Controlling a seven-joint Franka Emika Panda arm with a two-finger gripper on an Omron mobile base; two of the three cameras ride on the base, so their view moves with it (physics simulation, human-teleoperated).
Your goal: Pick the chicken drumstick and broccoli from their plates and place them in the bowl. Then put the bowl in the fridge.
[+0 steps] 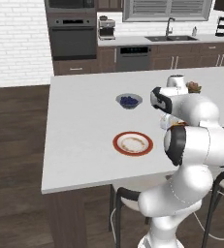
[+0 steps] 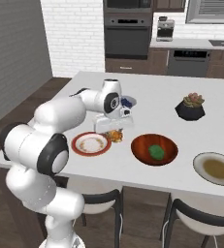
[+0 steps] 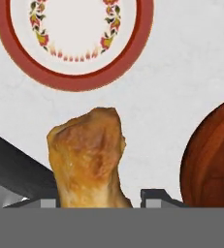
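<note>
My gripper [image 2: 114, 131] is shut on the golden-orange chicken drumstick [image 3: 89, 160], holding it just above the counter. It hangs between the white red-rimmed plate [image 2: 77, 145] on its left and the reddish-brown wooden bowl [image 2: 138, 145] on its right. The red-rimmed plate [image 3: 74, 83] has no food on it. The green broccoli [image 2: 156, 151] lies inside the bowl. The beige plate [image 2: 199, 164] with a brownish centre sits at the right near the counter's front edge. The bowl's rim [image 3: 213, 155] shows at the right of the hand view. The fridge is out of view.
A small grey bowl of blueberries [image 1: 129, 100] stands behind the gripper. A succulent in a black pot [image 2: 190, 107] sits behind the wooden bowl. Stools [image 2: 104, 198] stand below the counter's front edge. An oven [image 1: 72, 39] and sink line the back wall.
</note>
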